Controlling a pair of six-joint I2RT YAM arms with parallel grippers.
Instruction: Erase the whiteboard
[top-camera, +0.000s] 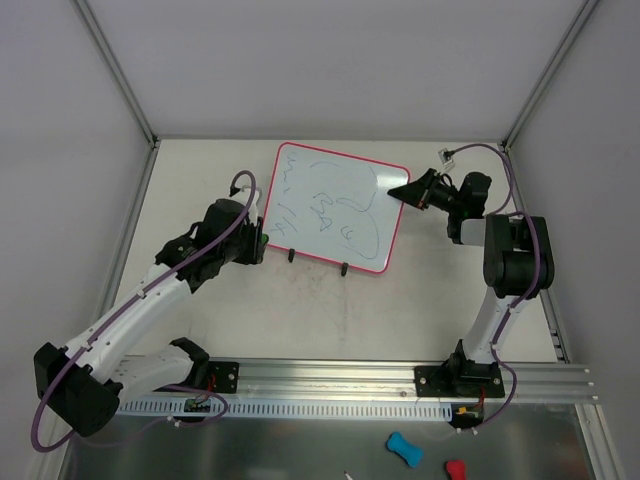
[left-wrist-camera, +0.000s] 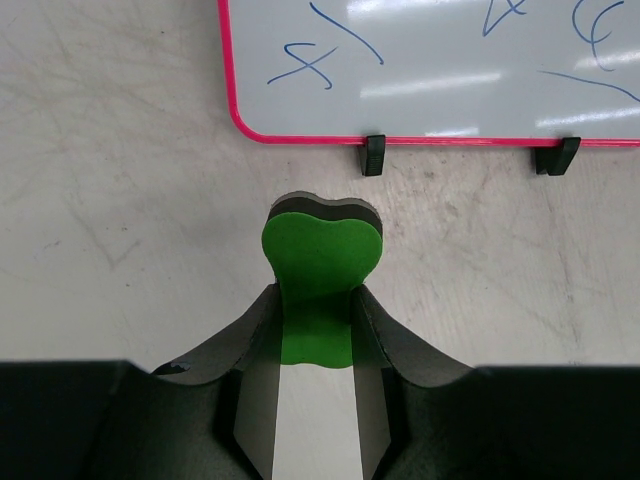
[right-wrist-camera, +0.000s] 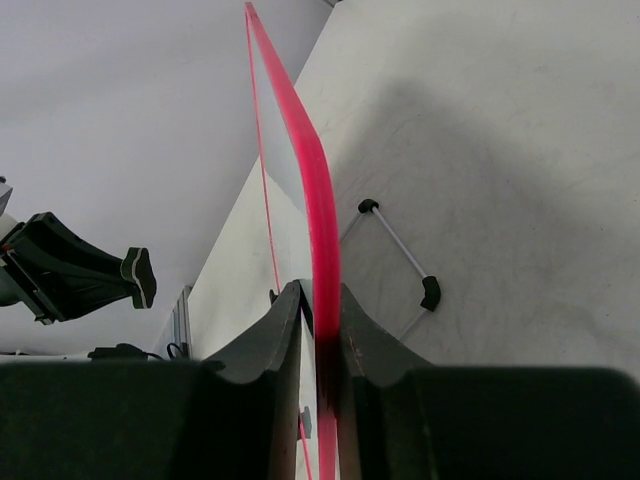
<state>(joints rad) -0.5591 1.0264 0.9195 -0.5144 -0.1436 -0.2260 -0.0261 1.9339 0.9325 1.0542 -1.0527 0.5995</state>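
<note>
The whiteboard (top-camera: 335, 207), white with a pink-red frame and blue scribbles, stands tilted on two black feet at the table's middle back. My right gripper (top-camera: 402, 192) is shut on its right edge; in the right wrist view the pink frame (right-wrist-camera: 318, 200) runs edge-on between my jaws (right-wrist-camera: 320, 300). My left gripper (top-camera: 262, 240) sits by the board's lower left corner and is shut on a green eraser with a black backing (left-wrist-camera: 322, 255). In the left wrist view the eraser points at the board's bottom edge (left-wrist-camera: 450, 70), a short gap short of it.
A blue object (top-camera: 403, 448) and a red object (top-camera: 455, 469) lie on the metal shelf in front of the rail (top-camera: 330, 385). Grey walls enclose the table on three sides. The board's wire stand (right-wrist-camera: 400, 250) shows behind it.
</note>
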